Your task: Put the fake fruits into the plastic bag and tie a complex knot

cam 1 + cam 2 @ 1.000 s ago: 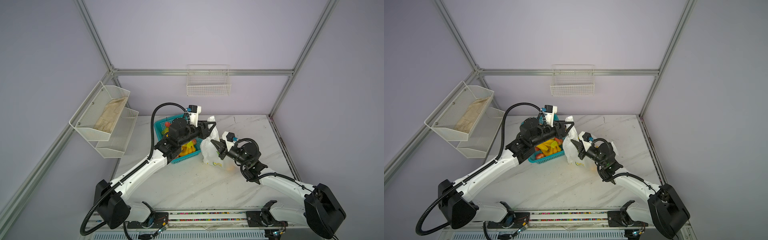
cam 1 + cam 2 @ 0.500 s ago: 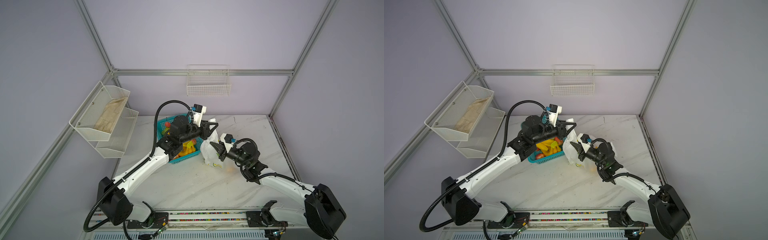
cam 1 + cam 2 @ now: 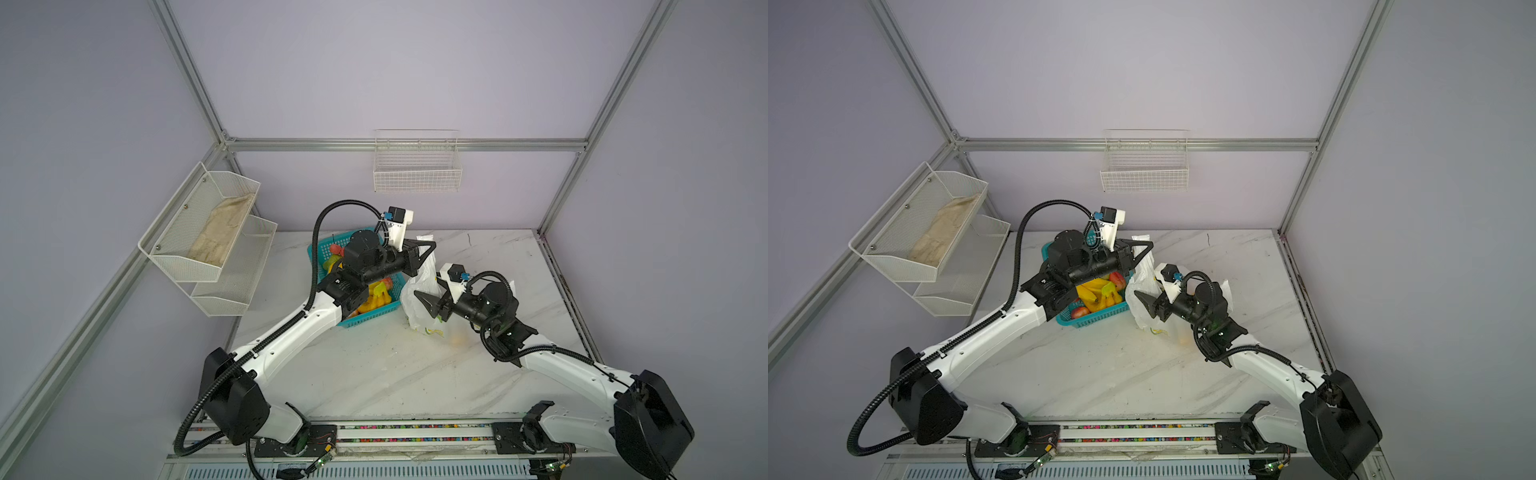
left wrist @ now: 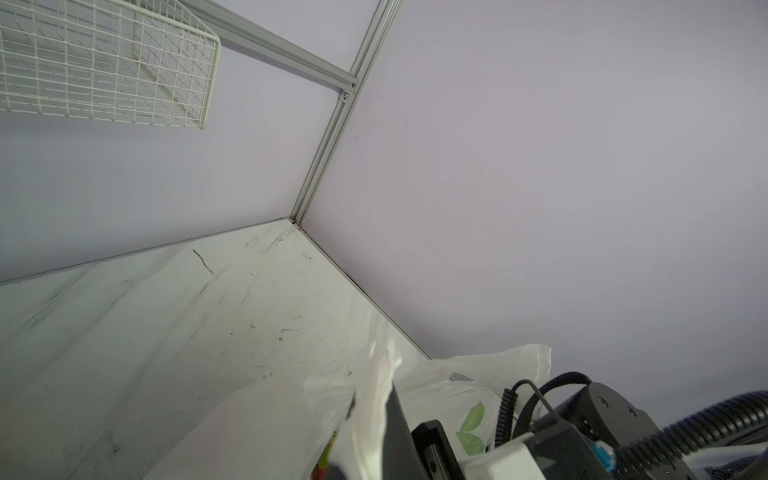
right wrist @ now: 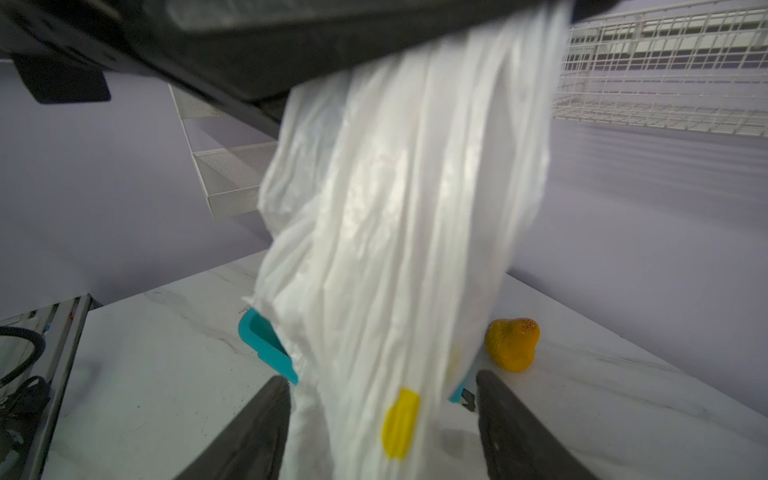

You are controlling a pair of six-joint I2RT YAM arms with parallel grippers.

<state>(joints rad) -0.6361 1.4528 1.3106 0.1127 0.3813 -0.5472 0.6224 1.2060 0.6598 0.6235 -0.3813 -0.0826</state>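
The white plastic bag (image 3: 420, 286) (image 3: 1142, 286) hangs from my left gripper (image 3: 428, 249) (image 3: 1144, 249), which is shut on its bunched top (image 4: 376, 374). My right gripper (image 3: 426, 299) (image 3: 1146, 303) stands open, with its fingers (image 5: 257, 428) either side of the hanging bag (image 5: 395, 249) and not pinching it. An orange shape (image 3: 457, 338) shows through the bag's lower part on the table. Fake fruits, among them yellow bananas (image 3: 376, 297) (image 3: 1096, 293), lie in the teal basket (image 3: 365, 318). One orange fruit (image 5: 512, 344) sits on the table beyond the bag. No knot is in view.
The teal basket (image 3: 1096, 320) stands directly left of the bag, under my left forearm. A white mesh shelf (image 3: 208, 237) holding a beige cloth hangs on the left wall. A wire basket (image 3: 417, 166) is fixed to the back wall.
My left gripper has closed on the bag's top. My right gripper has opened and let go of the bag.
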